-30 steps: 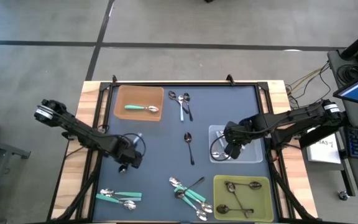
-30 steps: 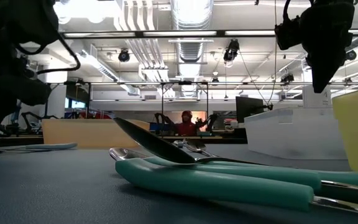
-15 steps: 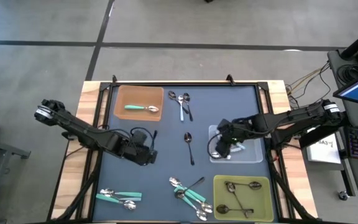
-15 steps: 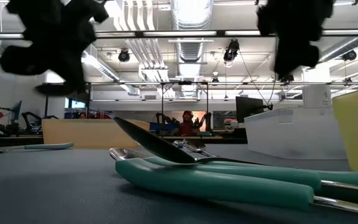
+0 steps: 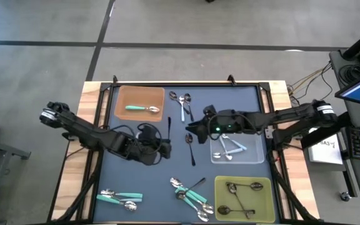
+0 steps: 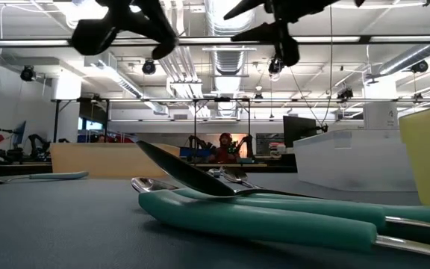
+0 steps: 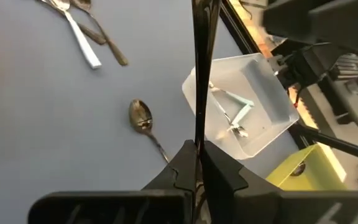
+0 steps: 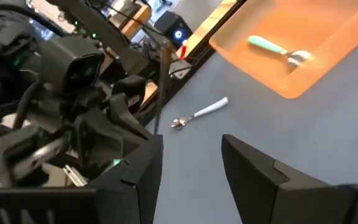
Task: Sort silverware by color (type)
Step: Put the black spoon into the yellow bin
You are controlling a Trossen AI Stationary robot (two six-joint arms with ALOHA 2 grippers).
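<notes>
A dark spoon is clamped upright in the clenched left gripper, raised over the middle of the dark table. The right gripper is held close opposite it with its jaws spread and nothing between them. A second dark spoon is seen lying on the table between the 2 grippers. Light blue spoons are seen in the clear tray, 1 teal spoon in the orange tray, and dark ones in the yellow tray. More spoons are scattered near the table's front edge.
</notes>
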